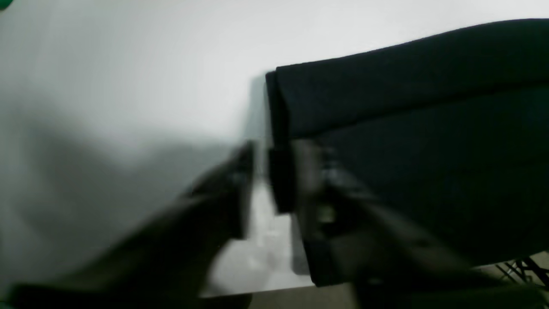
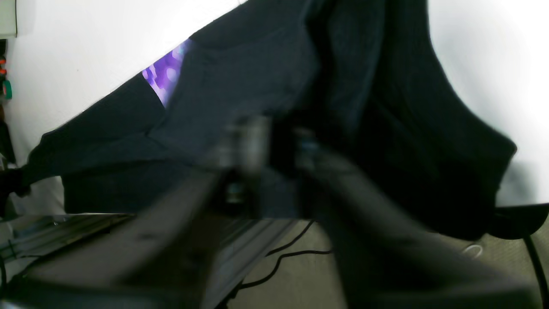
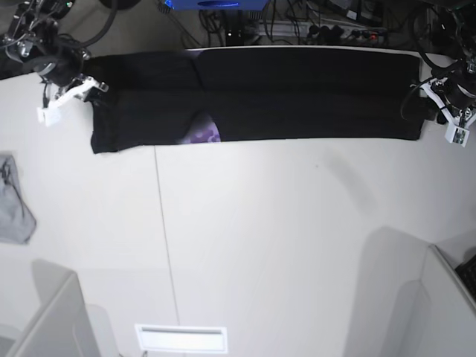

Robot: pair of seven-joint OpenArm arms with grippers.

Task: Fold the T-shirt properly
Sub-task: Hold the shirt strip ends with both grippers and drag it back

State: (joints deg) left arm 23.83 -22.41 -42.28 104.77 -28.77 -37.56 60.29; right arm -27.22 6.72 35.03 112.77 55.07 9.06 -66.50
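Item: T-shirt [image 3: 297, 104], black, lying folded into a long band along the far table [image 3: 245, 245] edge, long axis running left-right. Left gripper [image 1: 261, 189] sitting at its right end, right gripper [image 2: 279, 150] at its left; both jaws showing parted, gripping nothing certain.

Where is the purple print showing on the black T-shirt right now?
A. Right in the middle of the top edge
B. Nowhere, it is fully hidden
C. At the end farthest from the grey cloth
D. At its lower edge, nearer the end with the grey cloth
D: in the base view a purple patch peeks out at the lower edge of the T-shirt, toward the grey cloth side.
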